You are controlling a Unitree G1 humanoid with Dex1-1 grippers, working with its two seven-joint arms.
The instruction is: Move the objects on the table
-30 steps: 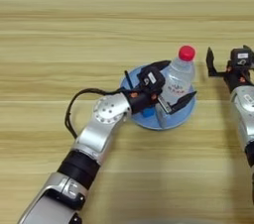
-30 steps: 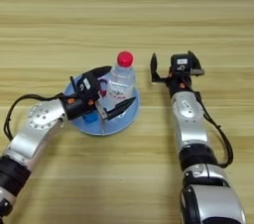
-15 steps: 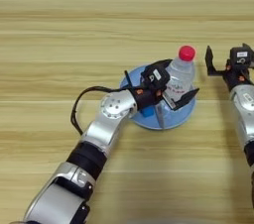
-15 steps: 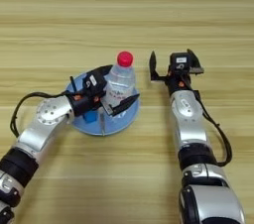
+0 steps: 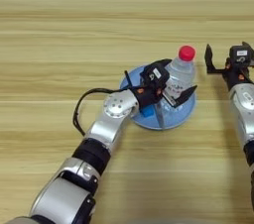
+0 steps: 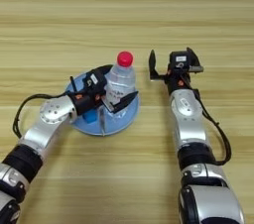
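**A:** Where is your water bottle (image 6: 120, 80) sitting?

**B:** You see it upright on a round blue plate (image 6: 119, 120) in the middle of the wooden table (image 5: 74, 29), red cap on top. Your left gripper (image 6: 115, 96) has reached onto that plate, its two black fingers spread wide on either side of the bottle's lower body, one behind and one in front. They look close to the plastic, but you cannot tell whether they press on it.

**A:** Anything else on the plate?

**B:** A small blue block (image 5: 147, 111) lies just beside the gripper's wrist, and a thin black stick (image 5: 128, 79) pokes up at the plate's left rim.

**A:** And your right gripper (image 6: 171, 63)?

**B:** It hovers just right of the bottle, fingers parted, holding nothing.
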